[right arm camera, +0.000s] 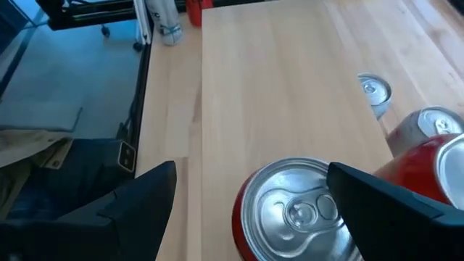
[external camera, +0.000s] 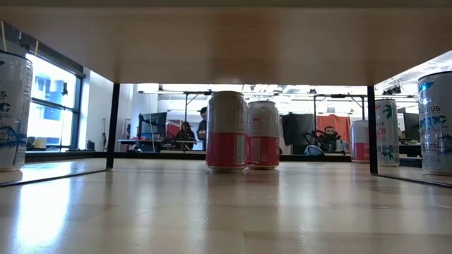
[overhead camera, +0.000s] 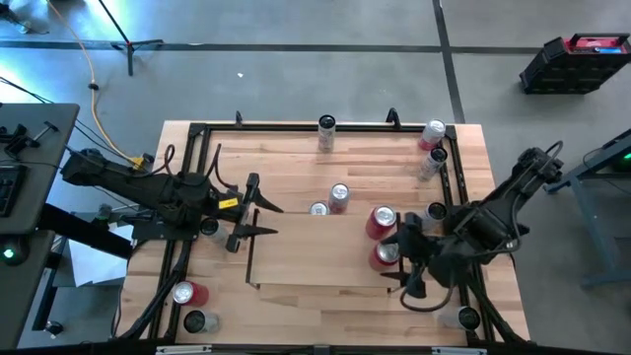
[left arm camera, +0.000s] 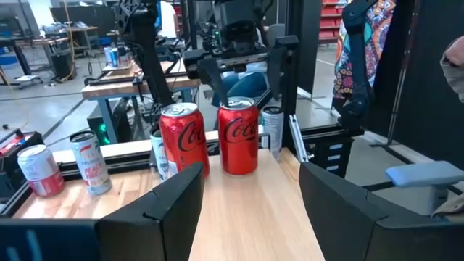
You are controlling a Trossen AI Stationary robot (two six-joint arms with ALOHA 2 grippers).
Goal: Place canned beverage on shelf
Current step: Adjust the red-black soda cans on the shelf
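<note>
Red can (overhead camera: 385, 254) upright at the shelf's (overhead camera: 296, 258) right edge, my right pincer (overhead camera: 407, 258) over it.
Its fingers straddle the can, spread wide, ungripped; left pincer (overhead camera: 258, 218) half-open, empty.

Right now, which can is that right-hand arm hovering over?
Start at the light-wood shelf in the table's middle and go to its right edge, where two red cans stand. It is the nearer red can, directly beneath the open right pincer; its twin stands clear, farther back.

Showing a grey concrete floor (overhead camera: 296, 79), bright windows (external camera: 53, 106) glowing, desks (external camera: 152, 143) standing behind, a person (external camera: 186, 133) sitting there.
</note>
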